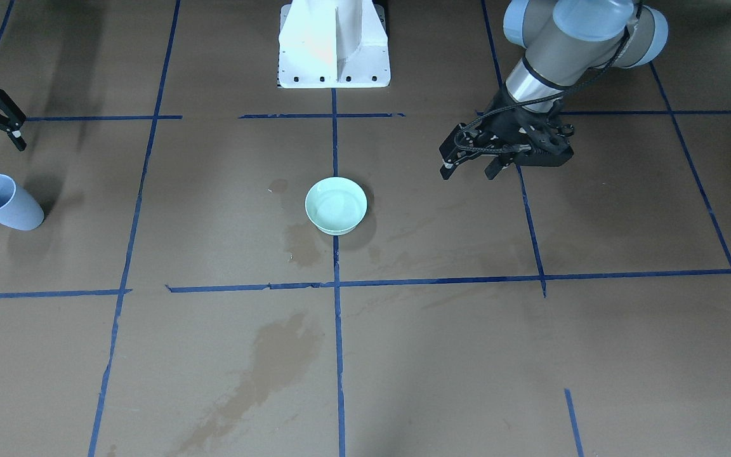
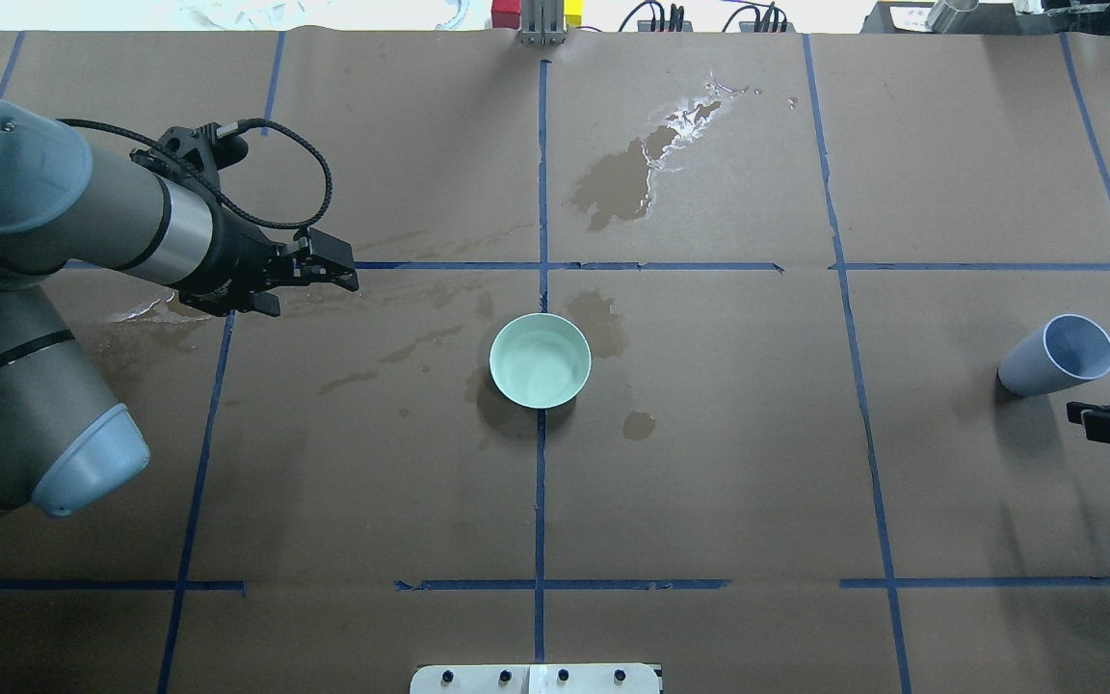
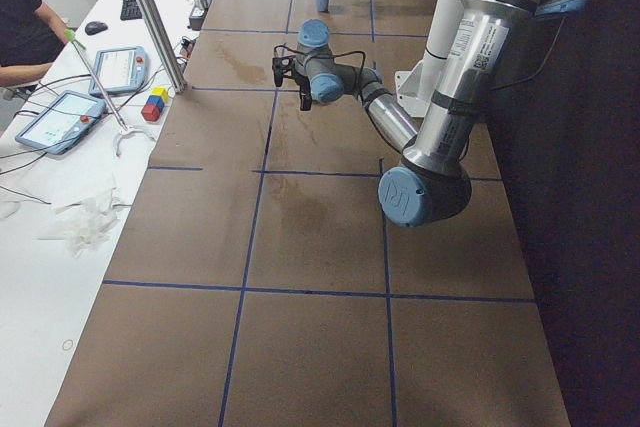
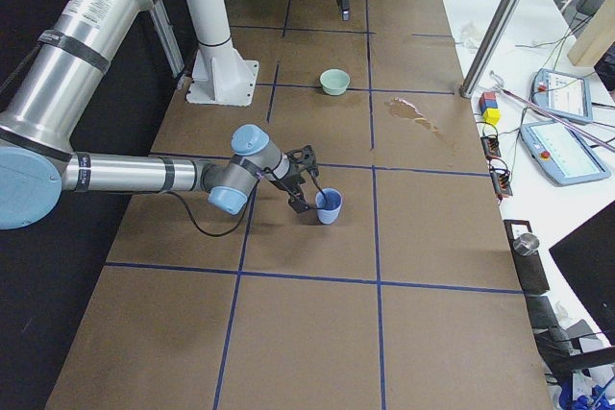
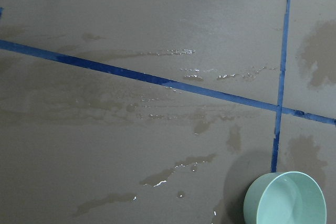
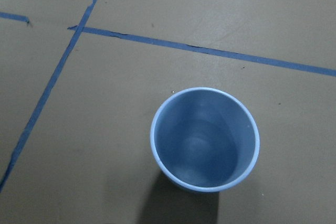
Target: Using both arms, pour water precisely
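Observation:
A mint-green bowl (image 1: 335, 205) stands at the table's middle on the blue centre tape line; it also shows in the overhead view (image 2: 540, 360) and the left wrist view (image 5: 285, 199). A light blue cup (image 2: 1056, 355) stands upright far out on the right side, and the right wrist view looks down into it (image 6: 205, 139). Whether it holds water I cannot tell. My left gripper (image 1: 467, 172) is open and empty above the table, well off the bowl. My right gripper (image 2: 1085, 419) is open, empty, close beside the cup and not touching it.
Dark wet stains with a glossy sheen (image 5: 173, 167) mark the brown paper around the bowl, and a bigger one lies on the far side (image 2: 627, 178). The white pedestal (image 1: 334, 44) stands at the near middle. Operator tablets (image 4: 562, 146) lie beyond the table's far edge.

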